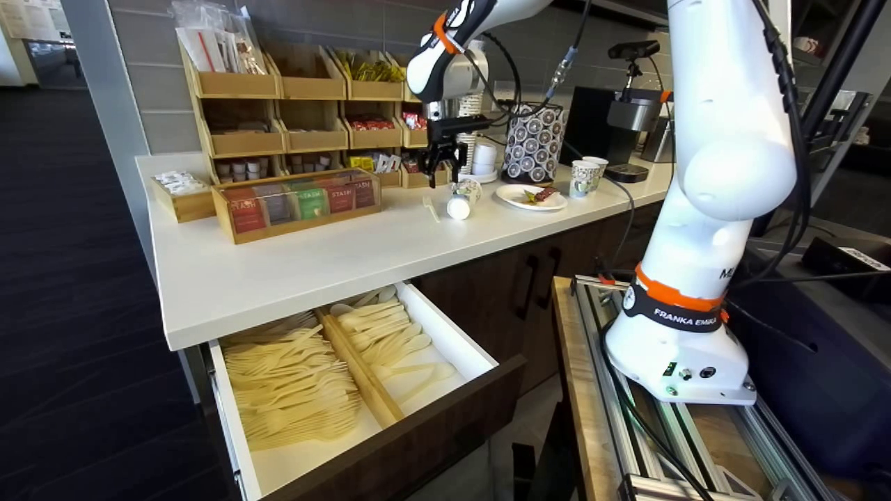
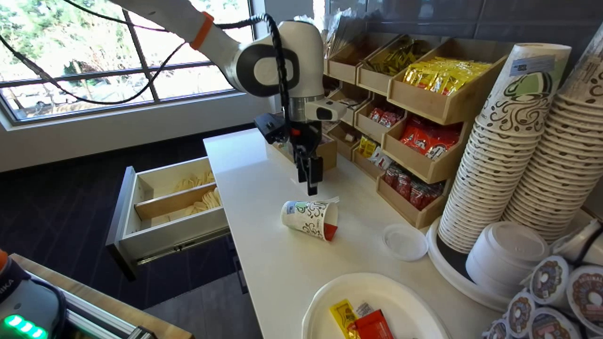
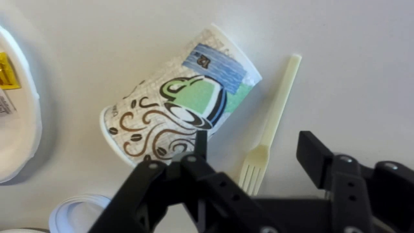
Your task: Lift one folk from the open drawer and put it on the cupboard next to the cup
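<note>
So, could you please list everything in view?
cupboard: one, brown and cream, beneath bins
bins: many, tan, on cupboard
drawer: one, brown-fronted, open in cupboard
cutlery: many, pale, in drawer
fork: one, pale, on cupboard beside cup
cup: one, patterned white, lying on cupboard
standing cups: two, patterned, near plate
plate: one, white, on cupboard
packets: several, red and yellow, on plate
STASH box: one, tan, before bins
cup stacks: two, patterned, beside bins
gripper: one, black, open above fork
arm: one, white, over cupboard

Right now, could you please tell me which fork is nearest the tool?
The lone fork on the countertop, beside the cup lying on its side; the other forks lie farther off, in the open drawer.
</note>
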Controlling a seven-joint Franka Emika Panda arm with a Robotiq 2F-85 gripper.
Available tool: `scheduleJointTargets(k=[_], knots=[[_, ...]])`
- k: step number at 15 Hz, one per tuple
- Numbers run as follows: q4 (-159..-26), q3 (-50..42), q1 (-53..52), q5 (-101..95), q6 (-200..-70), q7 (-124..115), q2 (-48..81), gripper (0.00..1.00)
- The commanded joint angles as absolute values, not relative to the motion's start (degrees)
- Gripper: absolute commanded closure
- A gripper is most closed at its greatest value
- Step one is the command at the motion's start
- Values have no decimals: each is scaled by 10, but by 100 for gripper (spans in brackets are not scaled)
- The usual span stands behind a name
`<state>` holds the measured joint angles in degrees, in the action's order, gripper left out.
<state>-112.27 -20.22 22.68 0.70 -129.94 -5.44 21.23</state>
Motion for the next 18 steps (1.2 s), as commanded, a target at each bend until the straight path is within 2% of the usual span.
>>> scheduleJointTargets(k=[1,5,13,14,18], knots=[[-1086,-210,241,7,-1181,-25,172,0],[-1032,-230,260,-7,-1039,2,152,0],[-1040,-242,347,16,-1013,371,111,0],[-1032,-239,336,4,-1028,305,120,0],[-1032,-239,351,6,-1023,359,118,0]])
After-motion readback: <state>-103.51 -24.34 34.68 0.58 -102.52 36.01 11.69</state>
